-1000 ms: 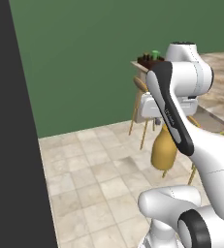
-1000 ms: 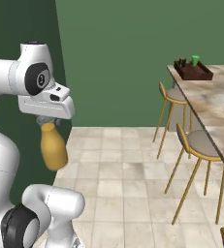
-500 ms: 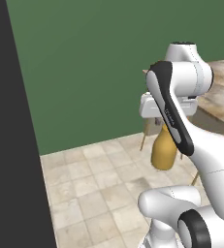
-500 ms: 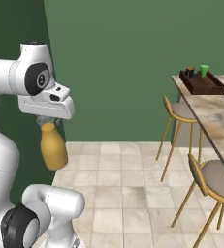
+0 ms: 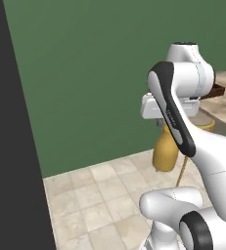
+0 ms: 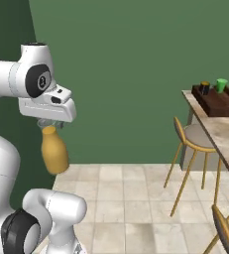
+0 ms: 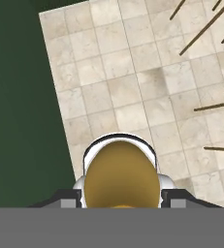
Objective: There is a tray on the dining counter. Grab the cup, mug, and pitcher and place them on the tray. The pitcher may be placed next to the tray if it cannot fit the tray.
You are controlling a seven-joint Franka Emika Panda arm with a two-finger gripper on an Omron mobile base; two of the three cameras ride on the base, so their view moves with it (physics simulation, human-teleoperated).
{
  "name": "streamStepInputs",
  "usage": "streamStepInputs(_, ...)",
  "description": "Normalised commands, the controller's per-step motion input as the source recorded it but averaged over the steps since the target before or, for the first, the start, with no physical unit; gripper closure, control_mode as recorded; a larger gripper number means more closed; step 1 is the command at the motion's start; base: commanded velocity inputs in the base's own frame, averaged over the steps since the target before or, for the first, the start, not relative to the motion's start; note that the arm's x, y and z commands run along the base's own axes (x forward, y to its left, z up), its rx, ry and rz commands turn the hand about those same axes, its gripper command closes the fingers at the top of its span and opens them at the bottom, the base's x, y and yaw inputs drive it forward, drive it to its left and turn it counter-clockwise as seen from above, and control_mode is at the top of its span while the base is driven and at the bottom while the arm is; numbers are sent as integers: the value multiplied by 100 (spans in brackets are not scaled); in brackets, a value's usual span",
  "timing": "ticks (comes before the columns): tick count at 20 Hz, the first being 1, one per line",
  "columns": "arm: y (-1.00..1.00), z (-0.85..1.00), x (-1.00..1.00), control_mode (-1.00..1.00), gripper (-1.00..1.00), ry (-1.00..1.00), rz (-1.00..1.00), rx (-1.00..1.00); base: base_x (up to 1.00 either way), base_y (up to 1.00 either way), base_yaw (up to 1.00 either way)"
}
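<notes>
Gripper [image 6: 50, 125] clamped on the pitcher [image 6: 54, 151], hanging upright above the floor; the tray [image 6: 216, 102], bearing cup [image 6: 221, 85] and mug [image 6: 204, 88], lies well off at two o'clock on the dining counter [image 6: 224, 134].

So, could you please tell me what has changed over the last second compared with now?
The base has driven forward, so the whole scene came closer in both base views: the counter, the tray and the stools sit farther right. Nothing was picked up or released. The tool still holds the pitcher by its neck above the floor; the cup and mug remain on the tray.
</notes>
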Motion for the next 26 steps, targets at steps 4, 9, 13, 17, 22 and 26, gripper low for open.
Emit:
streamStepInputs(4,0,0,0,100,100,0,0,0,100,0,-2)
streamStepInputs(9,0,0,0,100,100,0,0,0,100,0,-3)
streamStepInputs(13,0,0,0,100,100,0,0,0,88,-7,-28)
streamStepInputs(17,0,0,0,100,100,0,0,0,70,-11,-57)
streamStepInputs(22,0,0,0,100,100,0,0,0,64,-10,-62)
streamStepInputs(26,0,0,0,100,100,0,0,0,66,-1,-62)
